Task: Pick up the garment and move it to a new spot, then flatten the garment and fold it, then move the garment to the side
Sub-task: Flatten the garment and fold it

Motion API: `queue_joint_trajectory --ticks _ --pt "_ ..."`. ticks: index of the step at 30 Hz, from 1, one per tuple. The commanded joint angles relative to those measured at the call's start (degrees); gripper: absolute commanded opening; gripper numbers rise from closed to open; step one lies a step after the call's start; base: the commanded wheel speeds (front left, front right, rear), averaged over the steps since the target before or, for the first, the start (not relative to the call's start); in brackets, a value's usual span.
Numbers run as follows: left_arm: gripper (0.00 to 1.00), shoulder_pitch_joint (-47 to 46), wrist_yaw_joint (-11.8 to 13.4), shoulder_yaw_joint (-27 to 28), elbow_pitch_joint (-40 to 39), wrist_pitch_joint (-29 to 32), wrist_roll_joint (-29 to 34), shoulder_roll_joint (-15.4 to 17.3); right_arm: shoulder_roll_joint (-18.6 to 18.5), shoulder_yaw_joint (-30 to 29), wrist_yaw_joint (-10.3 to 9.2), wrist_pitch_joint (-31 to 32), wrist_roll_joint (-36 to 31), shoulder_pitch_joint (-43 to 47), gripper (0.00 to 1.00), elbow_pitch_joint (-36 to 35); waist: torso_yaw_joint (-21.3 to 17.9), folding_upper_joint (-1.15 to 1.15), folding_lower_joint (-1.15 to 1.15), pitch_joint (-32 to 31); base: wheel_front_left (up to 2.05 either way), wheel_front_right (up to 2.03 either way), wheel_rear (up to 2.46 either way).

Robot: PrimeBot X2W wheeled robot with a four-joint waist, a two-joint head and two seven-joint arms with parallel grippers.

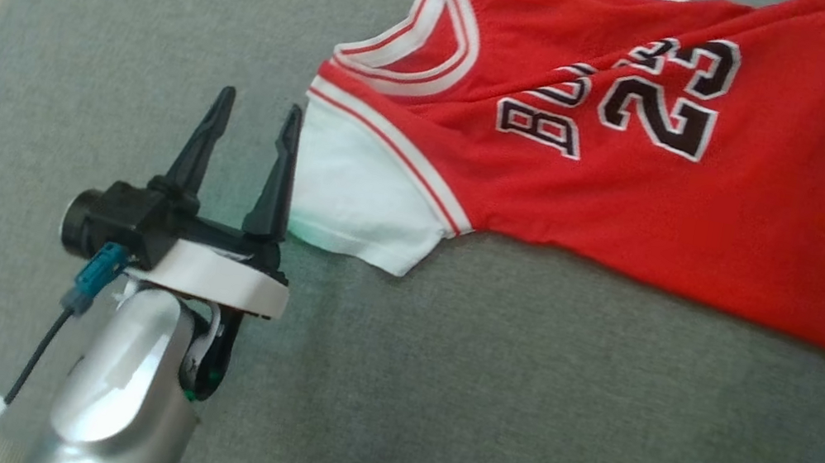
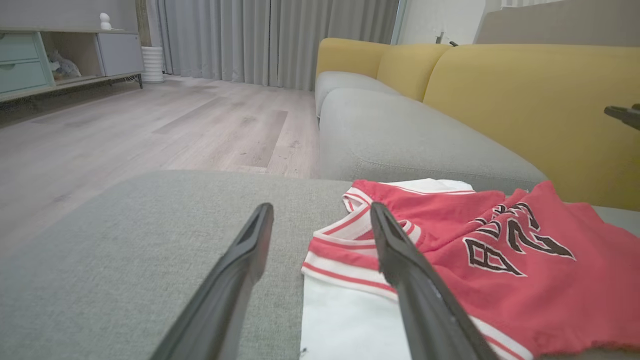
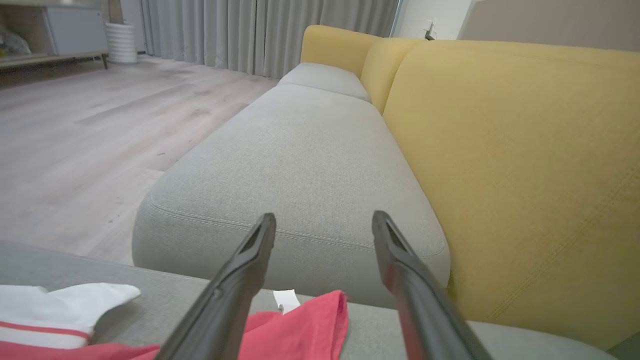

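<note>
Grey sofa seat [image 1: 516,416] carrying the garment [image 1: 637,194], a red jersey with white trim and the number 23, laid out with a fold across the chest. The garment lies just to the right of the left gripper [image 1: 260,103], its white sleeve beside that gripper's right finger. The jaws stand wide apart and hold nothing. The right gripper [image 3: 324,216] hovers over a red corner of the garment, fingers likewise spread and empty. Beyond both grippers are the yellow backrest [image 3: 525,150], wooden floor [image 2: 125,125] and grey curtains [image 2: 275,40].
</note>
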Motion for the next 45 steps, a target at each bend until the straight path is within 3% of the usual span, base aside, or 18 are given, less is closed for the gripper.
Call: queue_joint_trajectory --ticks 1,9,15,19,25,29,36,40,45 --pt "1.00 -0.3 0.1 2.2 -1.9 -0.5 0.6 0.8 1.8 0.8 -0.10 -1.8 1.2 -0.1 1.00 -1.7 -1.6 0.00 0.00 -1.8 0.00 0.00 0.00" --pt "1.00 1.7 0.1 3.0 -1.3 -0.5 1.7 0.8 4.9 4.0 -0.10 -4.1 9.4 8.0 1.00 -7.1 -5.1 0.00 0.00 -6.3 0.00 0.00 0.00" --pt "1.00 3.7 0.3 4.0 -1.0 -0.5 2.2 0.9 5.1 14.3 -0.10 -4.1 29.0 21.1 1.00 -15.7 -7.6 0.00 0.00 -9.2 0.00 0.00 0.00" --pt "1.00 5.5 0.3 4.3 -1.1 -0.5 2.4 0.9 5.1 19.8 -0.10 -4.1 36.6 31.6 1.00 -22.7 -8.6 0.00 0.00 -10.4 0.00 0.00 0.00" --pt "1.00 8.1 0.2 4.7 -1.3 -0.5 2.4 0.8 5.1 26.4 -0.10 -4.1 40.3 45.4 1.00 -30.9 -9.4 0.00 0.00 -11.6 0.00 0.00 0.00" --pt "1.00 8.8 0.1 4.8 -1.1 -0.5 2.4 0.8 5.1 27.3 -0.10 -4.1 41.0 49.4 1.00 -33.6 -9.4 0.00 0.00 -11.5 0.00 0.00 0.00" --pt "1.00 7.6 -0.2 4.2 -0.5 -0.5 2.3 0.8 5.1 23.8 -0.10 -0.5 38.2 48.5 1.00 -30.5 -7.8 0.00 0.00 -10.2 0.00 0.00 0.00" --pt "1.00 6.9 -0.2 3.8 -0.5 -0.5 2.0 0.8 5.1 20.4 -0.10 2.8 38.3 46.2 1.00 -25.2 -6.8 0.00 0.00 -9.2 0.00 0.00 0.00" --pt "1.00 6.1 -0.2 3.6 -0.3 -0.5 1.9 0.8 5.1 20.7 -0.10 3.2 40.2 42.4 1.00 -16.7 -5.9 0.00 0.00 -8.1 0.00 0.00 0.00"
